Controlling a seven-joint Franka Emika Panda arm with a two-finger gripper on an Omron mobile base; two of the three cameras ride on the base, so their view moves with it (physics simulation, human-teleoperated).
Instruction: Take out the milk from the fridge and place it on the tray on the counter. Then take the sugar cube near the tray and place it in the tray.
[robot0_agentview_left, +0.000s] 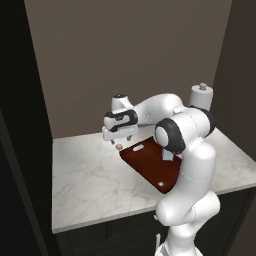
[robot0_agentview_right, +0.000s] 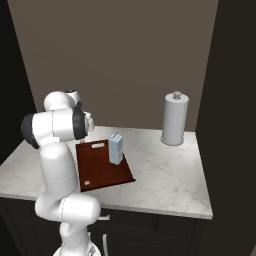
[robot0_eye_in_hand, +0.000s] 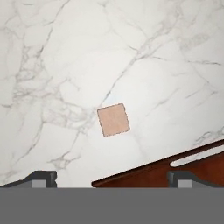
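Desk (robot0_agentview_left: 95, 175): white marble top with grey veins over dark cabinets; carries all items below.
Tray (robot0_agentview_right: 102, 162): dark red-brown, flat, slot handle at the far short end; lies mid-desk.
Paper roll (robot0_agentview_right: 175, 120): tall grey-white cylinder with knob; far right, well apart from tray.
Milk (robot0_agentview_right: 116, 148): pale blue carton, upright on tray.
Gripper (robot0_agentview_left: 120, 137): hangs above desk just left of tray's far end; jaws released, spread wide, grasping nothing.
Sugar cube (robot0_eye_in_hand: 113, 119): beige, on bare desk just beside tray's edge, below the jaws.
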